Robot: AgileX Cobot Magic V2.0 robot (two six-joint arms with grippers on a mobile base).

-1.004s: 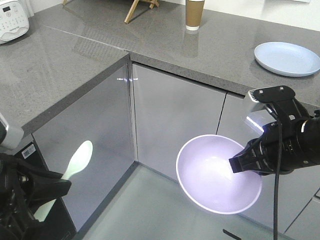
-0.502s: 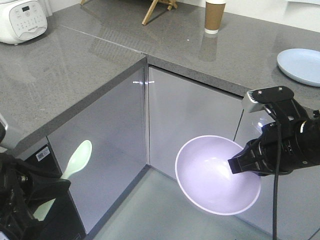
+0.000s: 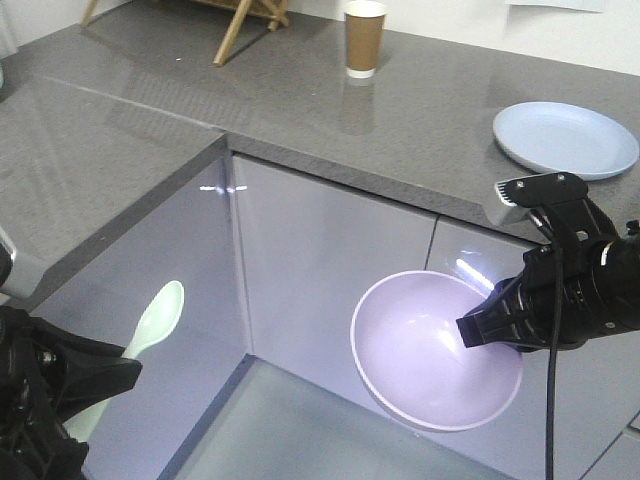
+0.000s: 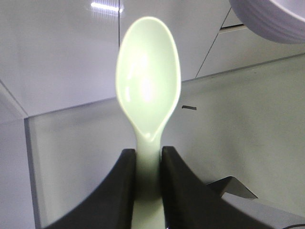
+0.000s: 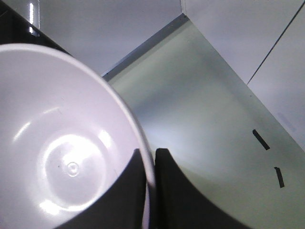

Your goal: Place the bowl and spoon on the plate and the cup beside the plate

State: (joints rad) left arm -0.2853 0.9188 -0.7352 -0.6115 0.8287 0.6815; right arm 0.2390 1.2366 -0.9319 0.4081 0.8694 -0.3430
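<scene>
- Bowl (image 3: 432, 352): one lavender bowl, held in the air in front of the grey cabinet doors (image 3: 330, 245) and below the table (image 3: 430, 110) edge. It is tilted, with its open side turned toward the front camera.
- Right gripper (image 3: 472, 332): its fingers (image 5: 133, 191) are clenched on the bowl's rim, one inside the wall and one outside.
- Spoon (image 4: 148, 90): one mint-green spoon, also off the table, held low at the left over the floor (image 3: 290, 420) with its scoop pointing up and away from the arm.
- Left gripper (image 4: 147, 155): its fingers (image 4: 119, 191) are closed on the spoon's handle just below the scoop.
- Plate (image 3: 565, 140): one pale blue plate, lying bare on the table above and behind the right arm.
- Cup (image 3: 364, 38): one brown paper cup, upright at the back of the table and well apart from the plate.
- Step in hand, as a judgement: both pieces are in carriage toward the plate, and none of the three placements is done.
- Next move, as a judgement: the right arm must rise clear of the table edge, level the bowl over the plate's middle and release it there. The spoon would follow onto the plate, and the cup would then need bringing beside it.
- Count: one bowl, one spoon, one plate, one cup, two grippers.
</scene>
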